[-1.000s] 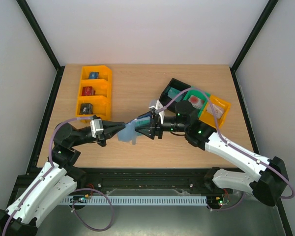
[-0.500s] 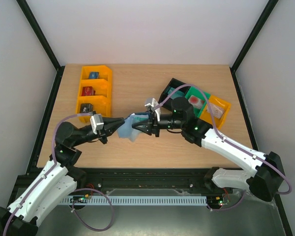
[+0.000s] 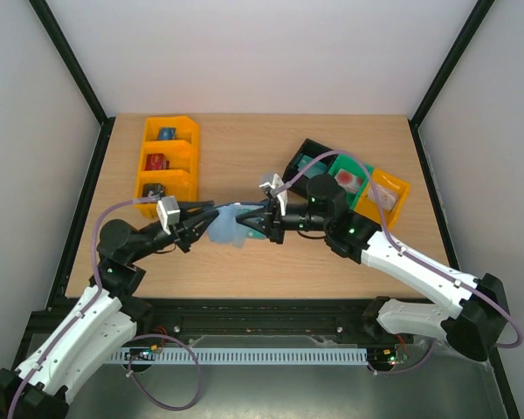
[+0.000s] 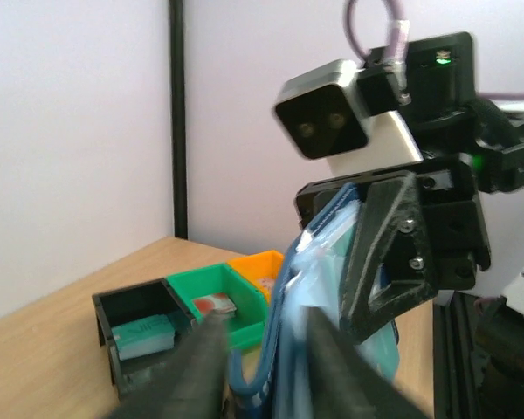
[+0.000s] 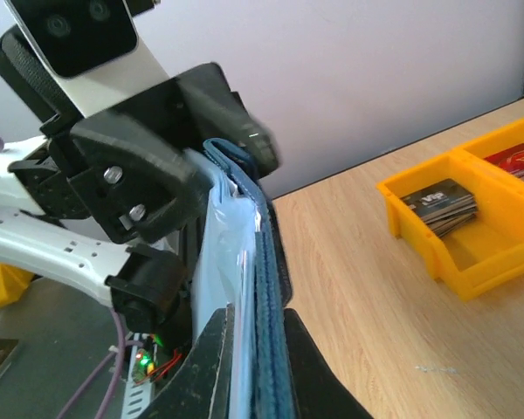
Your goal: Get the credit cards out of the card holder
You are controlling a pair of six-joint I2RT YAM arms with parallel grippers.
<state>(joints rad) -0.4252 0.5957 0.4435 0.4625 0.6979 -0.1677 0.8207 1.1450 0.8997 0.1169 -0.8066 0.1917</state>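
Card holder (image 3: 228, 230), light and floppy, hangs above the worktop (image 3: 244, 157), clamped by the right pincer (image 3: 248, 225) only; its thin, slick credit cards (image 4: 378, 353) probably need pinching at an exposed edge.

Top camera. The card holder (image 3: 224, 229), pale blue from above, is held off the table (image 3: 244, 144) a little left of centre, near side. The left gripper (image 3: 208, 218) comes in from the left and the right gripper (image 3: 247, 225) from the right; only the right fingers are closed on the holder, the left ones are partly open, tips nearly meeting. Cards not distinguishable.

Far left: yellow bin (image 3: 192, 162) with three compartments holding a blue, a red and a dark item. Far right: black bin (image 3: 295, 161), green bin (image 3: 341, 165) and orange bin (image 3: 394, 194), touching in a slanted row.
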